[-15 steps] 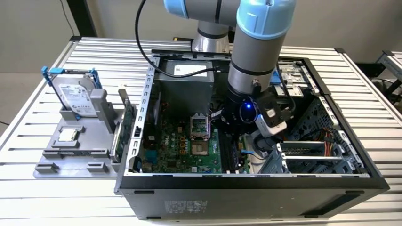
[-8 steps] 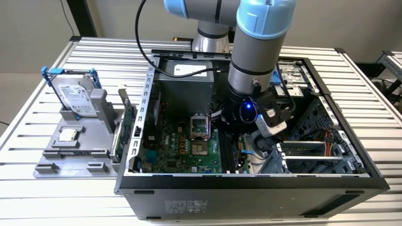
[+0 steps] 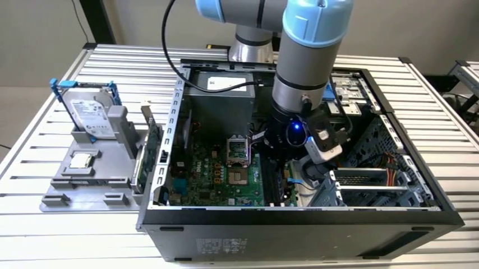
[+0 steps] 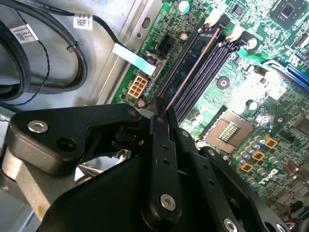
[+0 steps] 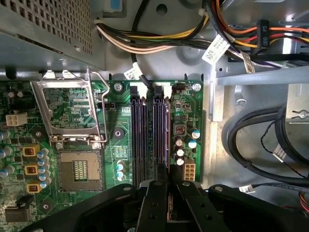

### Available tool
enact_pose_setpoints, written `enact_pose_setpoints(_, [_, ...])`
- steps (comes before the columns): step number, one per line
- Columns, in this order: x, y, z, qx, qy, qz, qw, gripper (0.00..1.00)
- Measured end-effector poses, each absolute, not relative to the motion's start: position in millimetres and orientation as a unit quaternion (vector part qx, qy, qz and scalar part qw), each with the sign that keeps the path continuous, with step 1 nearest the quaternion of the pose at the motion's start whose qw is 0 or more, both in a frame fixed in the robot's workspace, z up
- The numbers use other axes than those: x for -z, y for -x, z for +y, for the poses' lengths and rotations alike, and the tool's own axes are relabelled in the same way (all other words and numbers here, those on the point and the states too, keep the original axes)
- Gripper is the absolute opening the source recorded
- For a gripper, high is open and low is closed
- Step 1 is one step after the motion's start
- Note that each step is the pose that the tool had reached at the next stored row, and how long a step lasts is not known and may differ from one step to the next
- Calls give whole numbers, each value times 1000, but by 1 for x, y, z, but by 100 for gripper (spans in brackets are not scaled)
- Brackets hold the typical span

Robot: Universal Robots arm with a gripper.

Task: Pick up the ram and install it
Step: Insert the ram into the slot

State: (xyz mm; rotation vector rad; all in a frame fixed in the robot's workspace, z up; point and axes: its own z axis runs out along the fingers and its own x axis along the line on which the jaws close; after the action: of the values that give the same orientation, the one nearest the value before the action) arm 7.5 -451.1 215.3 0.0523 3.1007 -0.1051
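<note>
Ram [image 4: 193,67] held edge-on between the closed fingers of the gripper [image 4: 161,118], lying along the outermost black motherboard slot [image 5: 166,133], evidently so its lower edge can seat there; whether fully seated, cannot tell. White latches [image 5: 163,89] sit at the slot's far end; CPU socket [image 5: 79,169] and black cables [image 5: 256,140] flank the slots.

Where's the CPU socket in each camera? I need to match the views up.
Exterior view: the CPU socket sits mid-motherboard, to the exterior view's left of the gripper.
First wrist view: the socket adjoins its opened metal frame.
Second wrist view: the socket lies across the slots from the ram, which the gripper grips.
Shared landmark: the black memory slots beside the socket.
</note>
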Motion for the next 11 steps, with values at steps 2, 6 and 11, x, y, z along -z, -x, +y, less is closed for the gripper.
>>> enact_pose_setpoints(2, [-215, -8, -451, 34, -17, 999, 19, 0])
enact_pose_setpoints(6, [-215, -8, -451, 34, -17, 999, 19, 0])
enact_pose_setpoints(11, [-212, -8, -451, 34, -16, 999, 17, 0])
